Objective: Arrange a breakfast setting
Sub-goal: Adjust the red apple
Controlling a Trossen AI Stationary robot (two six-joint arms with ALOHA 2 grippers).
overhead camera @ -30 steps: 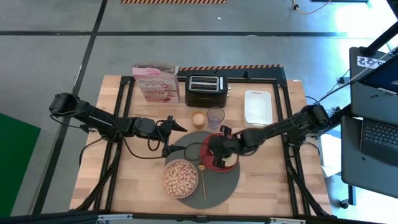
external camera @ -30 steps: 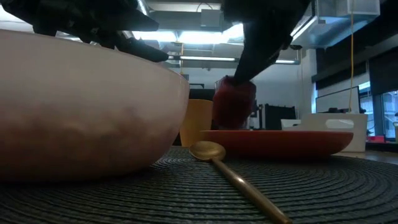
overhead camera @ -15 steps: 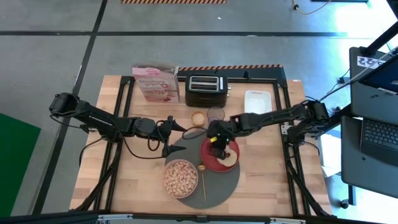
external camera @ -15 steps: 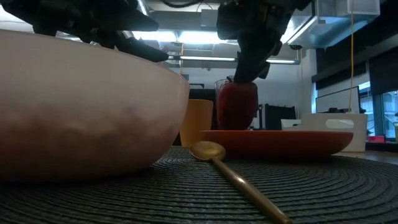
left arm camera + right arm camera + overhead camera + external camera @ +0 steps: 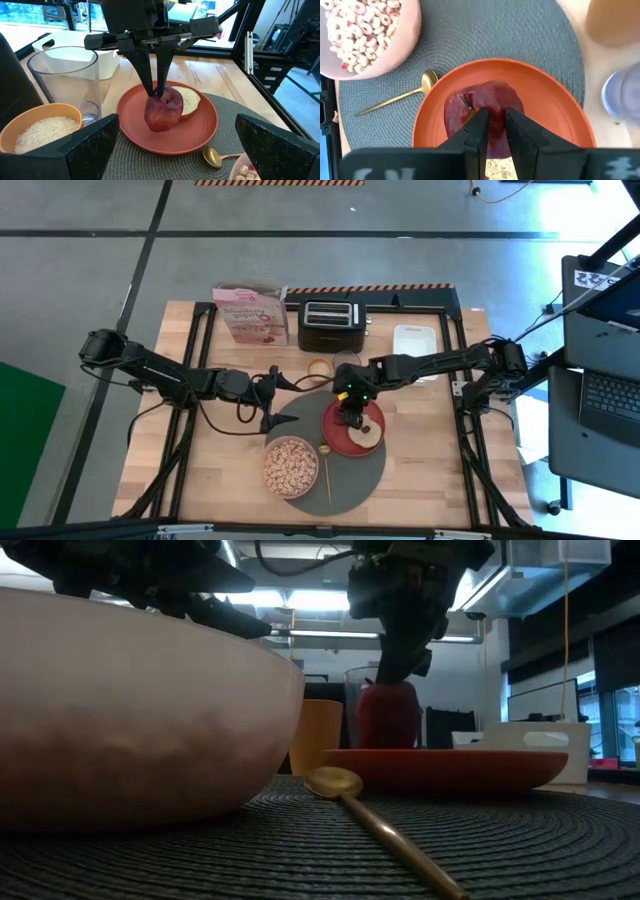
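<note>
You are seeing the right gripper (image 5: 159, 90) standing over the dark-red fruit (image 5: 163, 108), its jaws nearly closed at the stem; a firm hold is unclear. The fruit is resting on the red plate (image 5: 340, 442), at 10 o'clock from the bagel half (image 5: 369, 430). Bowl (image 5: 290, 466) and spoon (image 5: 326, 468) are already lying on the mat (image 5: 375, 470); release is remaining. The left gripper (image 5: 277, 395) is waiting wide open at the mat's 10 o'clock edge.

Right pincer (image 5: 349, 416) directly over dark-red fruit (image 5: 163, 109) on red plate (image 5: 205, 125); fingers nearly together at its top, no gap around the stem. Bagel half (image 5: 188, 99) touching the fruit at its front right, blocking that side. Clear glass (image 5: 64, 80) and orange cup (image 5: 37, 131) just beyond plate rim, hemming the far side. Bowl of cereal (image 5: 290, 466) and golden spoon (image 5: 326, 468) near, toward surface's front edge. Left pincer (image 5: 272, 397) spread wide, just beside the mat (image 5: 372, 475). Bare wood on surface (image 5: 430, 450) to the outer side, passable.
</note>
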